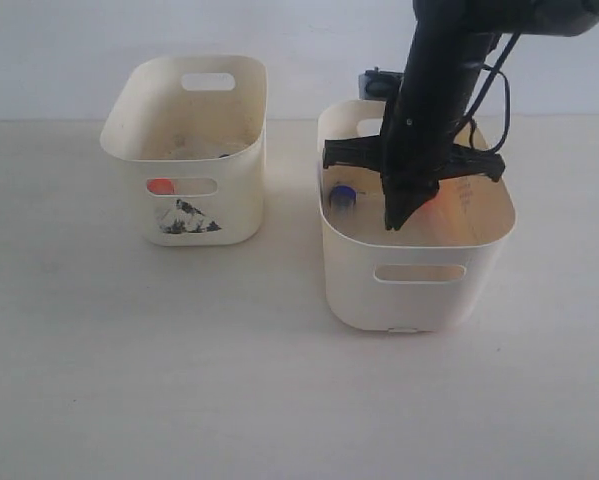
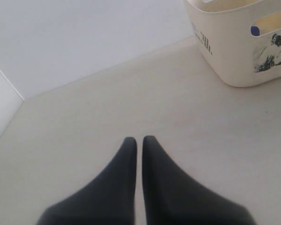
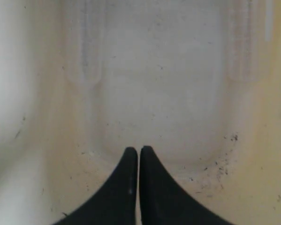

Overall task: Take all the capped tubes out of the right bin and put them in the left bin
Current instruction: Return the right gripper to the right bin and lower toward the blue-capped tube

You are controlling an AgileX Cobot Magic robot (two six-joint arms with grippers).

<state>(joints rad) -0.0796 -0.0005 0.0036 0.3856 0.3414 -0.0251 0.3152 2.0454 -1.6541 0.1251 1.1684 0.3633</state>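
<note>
The right bin (image 1: pixel 419 275) is placed nearest to the camera, on the pale table (image 1: pixel 129 380). At the left, the left bin (image 1: pixel 184 150) is set further back, well apart from it, and a black mountain picture (image 1: pixel 187 218) is shown on its front. An orange-red cap (image 1: pixel 160 186) is seen through the front slot. In the left wrist view a blue cap (image 2: pixel 255 31) is seen through the same slot. The left gripper (image 2: pixel 139 140) is held over bare table near this bin, and its fingers are pressed together with nothing between. In the right bin a blue-capped tube (image 1: pixel 343 197) is laid by the left wall. The right gripper (image 1: pixel 394 222) is held inside this bin, near that tube. Its fingers are pressed together and nothing is pinched.
</note>
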